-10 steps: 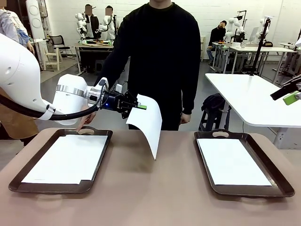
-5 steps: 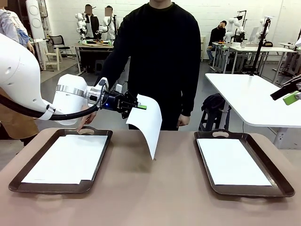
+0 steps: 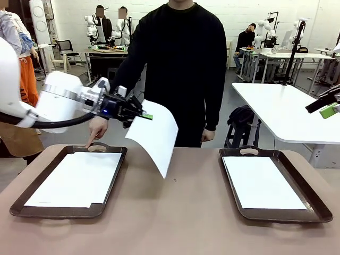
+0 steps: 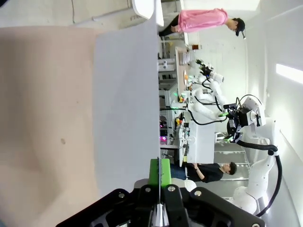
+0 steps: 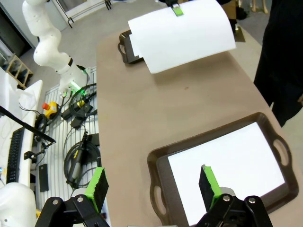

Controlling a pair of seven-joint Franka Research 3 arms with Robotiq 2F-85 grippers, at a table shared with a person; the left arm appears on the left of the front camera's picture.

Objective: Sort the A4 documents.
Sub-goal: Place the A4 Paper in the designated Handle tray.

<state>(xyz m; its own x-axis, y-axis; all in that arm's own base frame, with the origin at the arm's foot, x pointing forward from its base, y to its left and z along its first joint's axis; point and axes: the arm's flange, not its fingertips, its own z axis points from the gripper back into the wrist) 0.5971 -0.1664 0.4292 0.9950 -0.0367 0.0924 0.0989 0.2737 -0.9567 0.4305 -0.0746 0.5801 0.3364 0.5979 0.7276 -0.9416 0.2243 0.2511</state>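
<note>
My left gripper [image 3: 144, 116] is shut on the top edge of a white A4 sheet [image 3: 153, 136] that hangs curled above the table between the two trays. In the left wrist view the same sheet [image 4: 127, 99] runs up from the shut green pads [image 4: 159, 172]. More white sheets lie flat in the left tray [image 3: 76, 177] and the right tray [image 3: 262, 181]. My right gripper [image 5: 153, 183] is open, high above the right tray's sheet [image 5: 227, 161], and its green pad [image 3: 329, 110] shows at the front view's right edge.
A person in black stands at the far side; one hand [image 3: 96, 129] points a finger at the left tray's far handle [image 3: 97, 146]. The two dark brown trays [image 3: 112, 183] [image 3: 305, 188] flank the bare brown tabletop [image 3: 175, 218].
My left gripper has swung to the left and slightly up with the sheet, which now hangs nearer the left tray. The right arm has stayed still.
</note>
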